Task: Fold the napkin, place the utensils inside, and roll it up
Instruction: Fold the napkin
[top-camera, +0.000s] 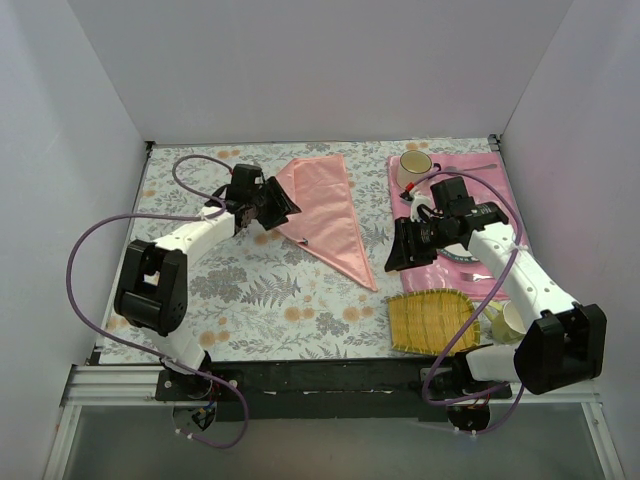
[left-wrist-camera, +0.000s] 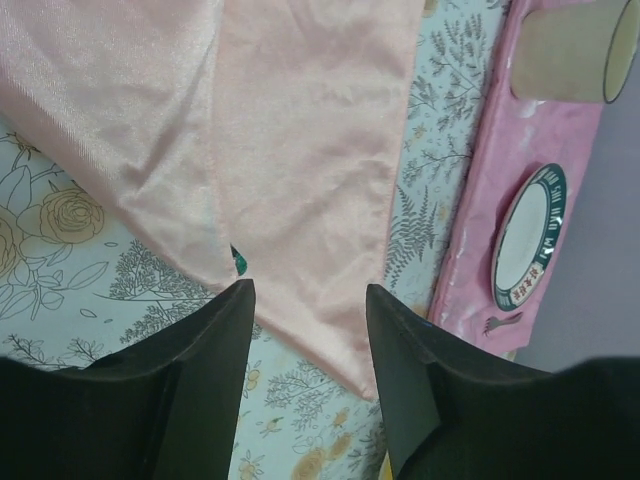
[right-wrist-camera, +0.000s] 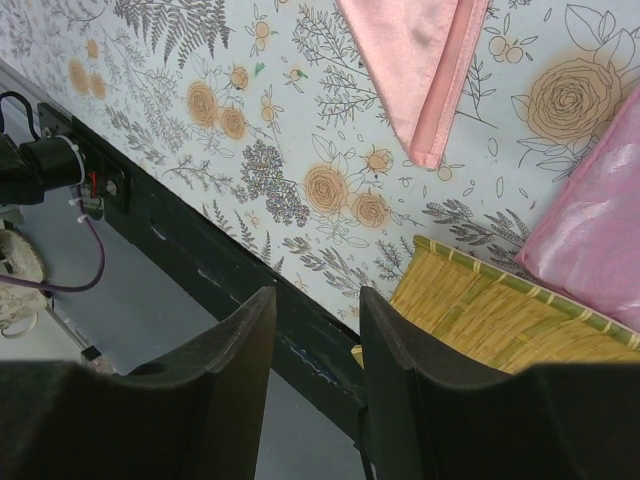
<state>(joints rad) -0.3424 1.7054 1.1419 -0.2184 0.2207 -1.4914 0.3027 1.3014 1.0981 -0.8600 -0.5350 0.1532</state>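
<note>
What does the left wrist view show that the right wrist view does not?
Only the left wrist view: the broad folded part of the napkin, a teal tip peeking from under its edge, and a green-rimmed plate and a mug on the pink placemat.
Only the right wrist view: the table's black front rail and a purple cable.
Both: some of the napkin, the floral tablecloth, a piece of the placemat, and each arm's own fingers, the left fingers and right fingers, apart with nothing between them.
</note>
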